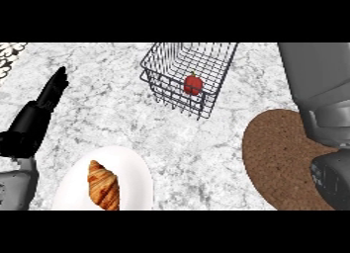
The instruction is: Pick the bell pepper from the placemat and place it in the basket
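Note:
The red bell pepper (193,85) lies inside the black wire basket (209,105) at the back of the counter, a little right of the middle. The round brown placemat (279,158) at the right has nothing on its visible part. My left hand (33,118) rests at the left edge, open, with its fingers straight and pointing away from me, far from the basket. On the right only my grey right forearm (325,84) shows, large and close, covering the placemat's right side. The right hand itself is out of view.
A white plate (133,170) with a croissant (104,185) sits at the front left, close to my left forearm. Bare marble counter (199,148) lies between the plate, basket and placemat. A patterned strip (1,59) shows in the far left corner.

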`<control>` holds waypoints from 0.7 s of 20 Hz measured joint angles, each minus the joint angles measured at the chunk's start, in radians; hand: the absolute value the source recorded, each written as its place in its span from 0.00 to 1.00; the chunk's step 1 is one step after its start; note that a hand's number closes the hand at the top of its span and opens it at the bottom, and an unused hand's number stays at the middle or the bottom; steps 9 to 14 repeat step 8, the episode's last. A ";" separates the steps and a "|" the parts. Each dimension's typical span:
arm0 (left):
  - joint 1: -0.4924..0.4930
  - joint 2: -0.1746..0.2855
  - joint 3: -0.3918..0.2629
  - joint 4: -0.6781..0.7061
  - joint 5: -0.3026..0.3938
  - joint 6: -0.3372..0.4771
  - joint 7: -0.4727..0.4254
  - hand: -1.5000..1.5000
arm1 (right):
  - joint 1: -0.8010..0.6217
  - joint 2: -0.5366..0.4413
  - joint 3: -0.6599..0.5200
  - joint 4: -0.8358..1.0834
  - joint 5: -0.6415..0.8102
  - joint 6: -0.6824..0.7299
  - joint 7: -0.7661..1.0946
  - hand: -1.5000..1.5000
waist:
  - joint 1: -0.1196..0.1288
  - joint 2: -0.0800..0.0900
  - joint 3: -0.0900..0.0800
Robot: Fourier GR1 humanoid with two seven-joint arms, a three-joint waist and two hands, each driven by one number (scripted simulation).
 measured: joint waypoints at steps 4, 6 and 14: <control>0.005 -0.013 -0.007 -0.009 -0.006 0.009 0.008 0.50 | 0.016 -0.049 -0.057 -0.029 -0.024 -0.116 0.007 0.00 | -0.004 -0.001 0.000; 0.019 -0.009 -0.002 -0.014 -0.003 0.006 0.002 0.50 | 0.048 -0.082 -0.082 -0.048 -0.038 -0.153 -0.009 0.00 | -0.008 -0.003 0.000; 0.017 -0.007 0.006 -0.010 -0.001 0.008 -0.001 0.50 | 0.077 -0.111 -0.105 -0.075 -0.056 -0.181 -0.018 0.00 | -0.015 -0.004 0.000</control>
